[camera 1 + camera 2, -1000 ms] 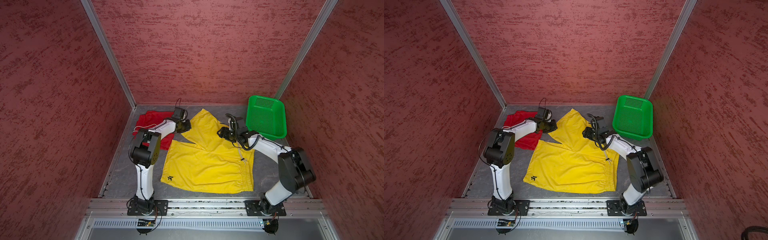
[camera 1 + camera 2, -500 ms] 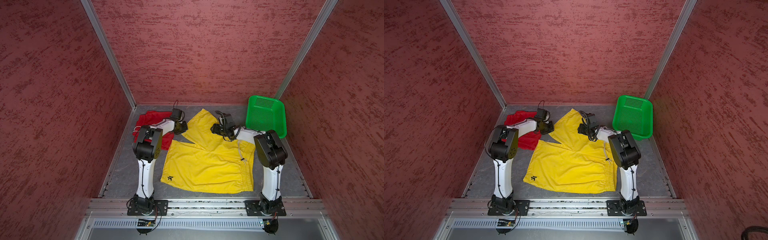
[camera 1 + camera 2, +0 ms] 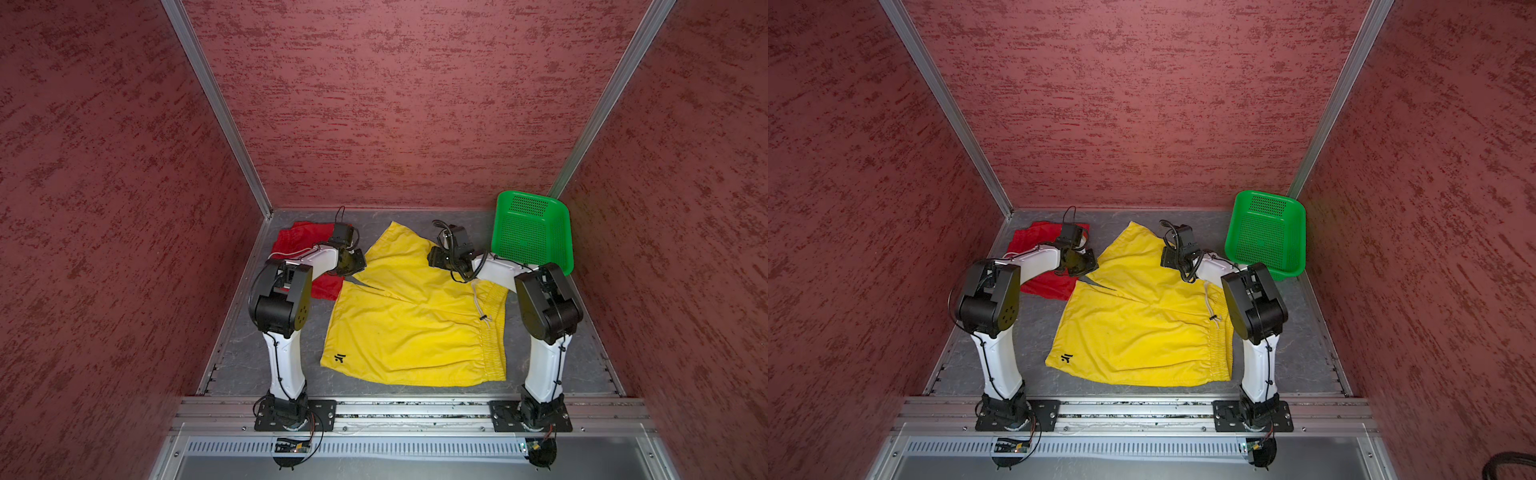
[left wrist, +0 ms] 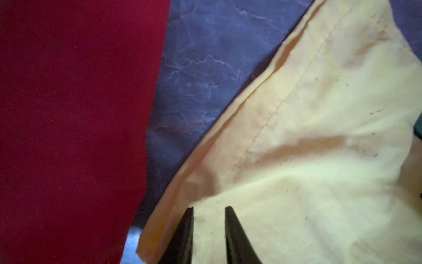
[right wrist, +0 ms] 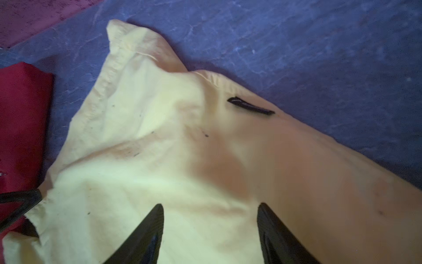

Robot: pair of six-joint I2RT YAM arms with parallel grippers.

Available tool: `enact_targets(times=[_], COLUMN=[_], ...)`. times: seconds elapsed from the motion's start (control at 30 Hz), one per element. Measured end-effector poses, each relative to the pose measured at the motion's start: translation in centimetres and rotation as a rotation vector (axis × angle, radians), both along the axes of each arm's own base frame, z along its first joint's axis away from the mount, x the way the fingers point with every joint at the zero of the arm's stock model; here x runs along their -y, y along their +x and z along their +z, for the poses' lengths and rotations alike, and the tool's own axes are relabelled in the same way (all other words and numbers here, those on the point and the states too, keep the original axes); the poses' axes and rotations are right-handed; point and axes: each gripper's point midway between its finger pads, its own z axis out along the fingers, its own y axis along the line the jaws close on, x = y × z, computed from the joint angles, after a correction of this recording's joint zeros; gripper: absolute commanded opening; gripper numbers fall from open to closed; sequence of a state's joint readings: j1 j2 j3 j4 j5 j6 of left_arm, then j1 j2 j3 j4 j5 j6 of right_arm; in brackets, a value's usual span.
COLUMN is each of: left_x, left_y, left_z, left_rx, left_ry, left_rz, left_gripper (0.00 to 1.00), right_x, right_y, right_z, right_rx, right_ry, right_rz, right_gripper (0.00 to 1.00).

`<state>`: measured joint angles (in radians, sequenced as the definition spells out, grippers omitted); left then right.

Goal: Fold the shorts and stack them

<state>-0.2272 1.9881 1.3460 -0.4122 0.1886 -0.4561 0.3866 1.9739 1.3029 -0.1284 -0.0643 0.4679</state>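
Rail (image 3: pixel 395 409) at the near edge carries both arm bases. Just behind it the yellow shorts (image 3: pixel 407 328) lie spread on the grey table (image 3: pixel 245 353). Their waistband (image 3: pixel 494 336) is to the right and a small dark logo (image 3: pixel 340 358) is at the near left corner. A white cord (image 3: pixel 480 305) lies on the cloth near the waistband. One leg of these shorts reaches toward the back wall.

The left gripper (image 4: pixel 209 209) is low at the left edge of this far leg. Its jaws stand only a little apart, with yellow cloth showing in the narrow gap; whether a fold is caught there I cannot tell. The right gripper (image 5: pixel 210 205) is over the right side of the same leg, jaws wide apart, tips close to the cloth and holding nothing.

Farther back on the left the red shorts (image 3: pixel 299 235) lie partly under the left arm, a strip of table between them and the yellow ones. At the far right corner is the green basket (image 3: pixel 530 237).
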Motion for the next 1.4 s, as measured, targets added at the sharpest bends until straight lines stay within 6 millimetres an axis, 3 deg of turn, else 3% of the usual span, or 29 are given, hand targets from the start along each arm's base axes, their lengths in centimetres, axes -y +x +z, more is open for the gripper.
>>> enact_targets(times=[0.17,0.23,0.3,0.4,0.6,0.67,0.87,1.07,1.4], left_x=[3.8,5.8,7.4,9.4,11.0,11.2,11.2,9.5,6.6], left_y=[3.7,6.1,7.8,10.0,12.3,12.6,14.4,14.7,15.1], left_z=[4.9,6.9,7.4,6.1,0.4,-0.6,-0.2,-0.9,-0.9], left_rx=[0.136,0.211,0.252,0.259,0.172,0.150,0.160,0.135,0.145], left_ry=[-0.070,-0.114,-0.154,-0.220,-0.314,-0.338,-0.338,-0.296,-0.264], left_rz=[-0.074,-0.110,-0.135,-0.149,-0.092,-0.069,0.013,0.107,0.170], left_gripper=[0.30,0.30,0.30,0.31,0.35,0.36,0.35,0.34,0.33], right_x=[-1.5,-1.9,-2.0,-2.0,-1.5,-1.3,-0.5,2.1,3.5], right_y=[2.5,3.3,3.8,4.0,3.3,3.4,3.6,2.8,4.0], right_z=[3.2,3.6,3.2,1.6,-0.8,-0.8,-1.2,-4.1,-3.9], right_rx=[0.078,0.092,0.090,0.064,0.003,0.004,-0.004,-0.073,-0.054], right_ry=[0.031,0.036,0.030,0.015,-0.014,-0.015,-0.017,-0.041,-0.025], right_rz=[0.015,0.015,0.010,0.006,0.001,-0.004,-0.020,-0.072,-0.115], right_gripper=[0.65,0.64,0.63,0.61,0.61,0.62,0.62,0.64,0.68])
